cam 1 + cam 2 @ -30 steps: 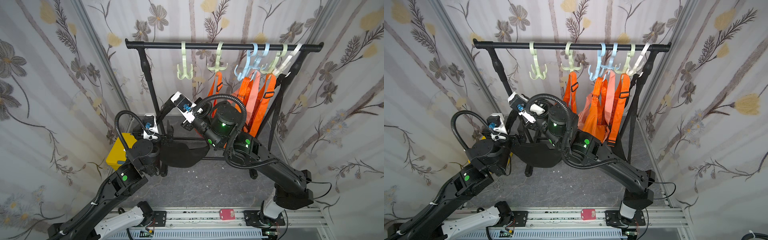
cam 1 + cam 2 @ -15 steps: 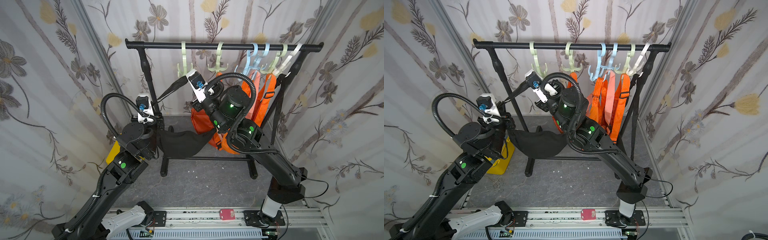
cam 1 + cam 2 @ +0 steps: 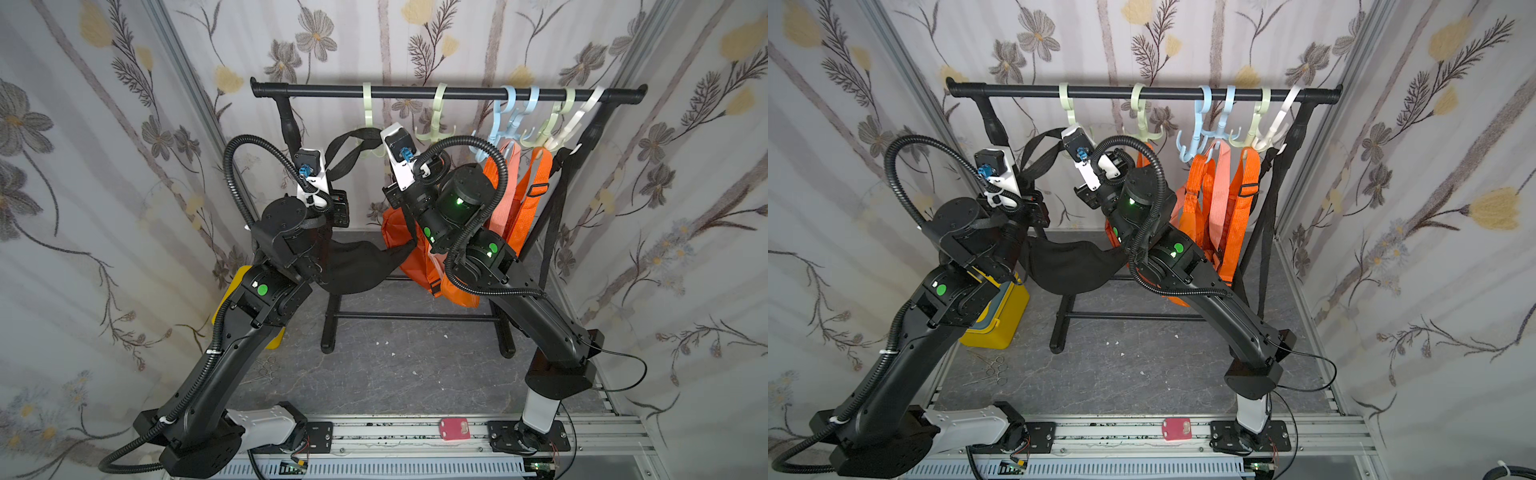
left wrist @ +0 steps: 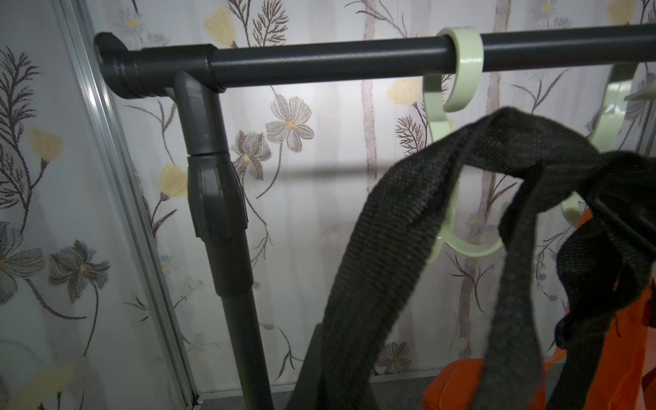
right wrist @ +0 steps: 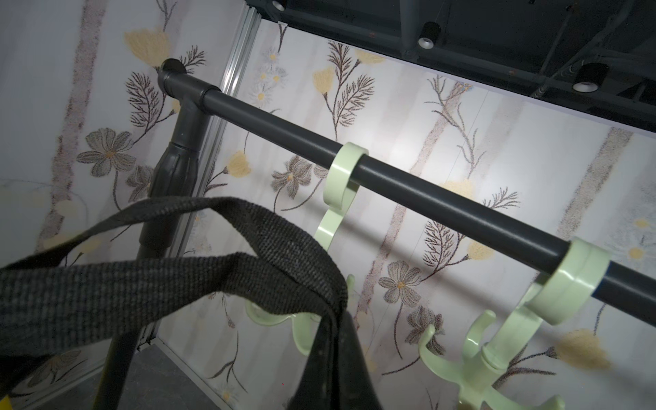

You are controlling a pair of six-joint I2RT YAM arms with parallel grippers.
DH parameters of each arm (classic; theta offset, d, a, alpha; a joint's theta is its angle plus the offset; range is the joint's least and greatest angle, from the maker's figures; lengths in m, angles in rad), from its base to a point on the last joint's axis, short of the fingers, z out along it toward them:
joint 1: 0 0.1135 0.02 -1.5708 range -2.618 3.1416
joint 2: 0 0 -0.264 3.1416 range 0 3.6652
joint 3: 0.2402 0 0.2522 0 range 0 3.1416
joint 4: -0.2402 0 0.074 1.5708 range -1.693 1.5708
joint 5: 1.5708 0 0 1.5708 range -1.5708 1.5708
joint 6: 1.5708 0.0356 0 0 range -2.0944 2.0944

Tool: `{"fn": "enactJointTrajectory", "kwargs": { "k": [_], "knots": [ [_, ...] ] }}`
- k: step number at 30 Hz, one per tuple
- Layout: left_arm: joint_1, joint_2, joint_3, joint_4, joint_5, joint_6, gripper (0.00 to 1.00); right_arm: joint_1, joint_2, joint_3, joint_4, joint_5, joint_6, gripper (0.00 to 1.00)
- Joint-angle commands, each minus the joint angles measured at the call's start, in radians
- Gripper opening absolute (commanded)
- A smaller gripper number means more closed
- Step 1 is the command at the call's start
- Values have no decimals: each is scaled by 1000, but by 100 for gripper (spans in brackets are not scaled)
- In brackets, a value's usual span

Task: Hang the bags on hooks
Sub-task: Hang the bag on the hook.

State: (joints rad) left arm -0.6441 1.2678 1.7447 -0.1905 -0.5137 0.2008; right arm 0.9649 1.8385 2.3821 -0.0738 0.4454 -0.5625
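Coarse woven strap [image 4: 390,248], glossy plastic hook [image 4: 465,53]

Below me the dark grey marbled floor [image 3: 1142,374] carries the black rack [image 3: 1133,316] on its two feet. Left of the rack sits a yellow box [image 3: 1000,320]; on my side of the rack, metal scissors [image 3: 992,370] lie flat.

I can't read any lettering, number or brand from here. The bag [image 3: 357,266], the red tag [image 3: 454,429] on the front rail [image 3: 374,434] and the yellow box [image 3: 1000,320] all look plain to me. The only marks on the arms [image 3: 232,357] are small white ones and round green dots [image 3: 262,289] with no writing.
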Motion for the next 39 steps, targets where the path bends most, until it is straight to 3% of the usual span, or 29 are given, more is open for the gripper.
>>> {"fn": "enactJointTrajectory", "kwargs": {
  "k": [1, 10, 20, 27, 32, 33, 34, 35, 37, 39],
  "knots": [
    [18, 31, 43, 9, 36, -14, 0, -15, 3, 9, 73, 6, 30, 0],
    [49, 160, 225, -49, 71, -13, 0, -72, 78, 93, 12, -51, 78, 0],
    [98, 225, 281, -105, 129, -41, 0, -100, 133, 88, -68, -107, 160, 0],
    [99, 122, 39, -56, 154, -61, 0, -107, 51, -80, -20, -137, 212, 0],
    [102, 59, -131, -24, 233, -92, 0, -101, -40, -218, 35, -132, 246, 0],
    [102, 48, -149, -16, 251, -98, 16, -98, -51, -230, 31, -129, 248, 5],
    [102, 34, -171, -4, 264, -104, 47, -92, -64, -240, 24, -117, 248, 13],
    [101, 17, -189, 8, 275, -107, 71, -85, -78, -254, 16, -107, 248, 22],
    [101, -5, -211, 21, 287, -114, 89, -71, -115, -301, 9, -90, 248, 53],
    [101, -44, -232, 30, 279, -122, 94, -54, -155, -353, 4, -64, 248, 73]
  ]
}}
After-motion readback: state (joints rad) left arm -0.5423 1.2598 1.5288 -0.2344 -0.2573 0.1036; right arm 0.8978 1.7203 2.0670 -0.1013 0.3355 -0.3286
